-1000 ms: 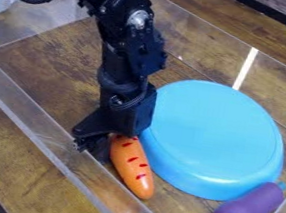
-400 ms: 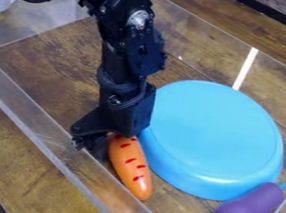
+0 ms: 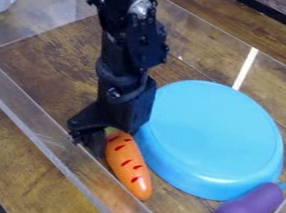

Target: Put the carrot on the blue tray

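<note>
Wooden tabletop [image 3: 58,60], end effector [image 3: 98,132] beside carrot [image 3: 129,165].

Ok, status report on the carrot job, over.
Gripper low at the leafy end of the small orange toy carrot, jaws' grip unclear. Carrot on the wood beside the round light-blue plastic tray, not on it. Nothing in the way.

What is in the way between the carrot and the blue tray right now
Nothing visible. The carrot lies on the wood right beside the blue tray, at its left rim. The tool sits at the carrot's top end, not between them.
</note>
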`<action>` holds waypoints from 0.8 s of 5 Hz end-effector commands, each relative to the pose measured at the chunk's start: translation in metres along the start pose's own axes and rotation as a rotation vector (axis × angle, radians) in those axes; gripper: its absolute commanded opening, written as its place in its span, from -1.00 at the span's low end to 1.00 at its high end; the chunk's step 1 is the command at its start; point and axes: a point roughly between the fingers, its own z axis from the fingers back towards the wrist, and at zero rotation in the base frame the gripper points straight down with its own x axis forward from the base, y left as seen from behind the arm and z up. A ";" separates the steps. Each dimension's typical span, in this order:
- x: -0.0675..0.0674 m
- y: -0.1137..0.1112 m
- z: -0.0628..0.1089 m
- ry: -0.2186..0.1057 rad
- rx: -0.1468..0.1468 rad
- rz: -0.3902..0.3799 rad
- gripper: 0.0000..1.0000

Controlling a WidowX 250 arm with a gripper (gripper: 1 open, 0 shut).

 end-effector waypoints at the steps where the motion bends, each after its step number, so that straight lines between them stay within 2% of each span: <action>1: 0.012 0.016 0.003 0.013 0.036 0.079 -1.00; 2: 0.010 0.022 -0.003 0.018 0.041 0.101 -1.00; 3: 0.011 0.025 -0.018 0.026 0.034 0.117 1.00; 4: 0.008 0.029 -0.020 0.030 0.026 0.141 1.00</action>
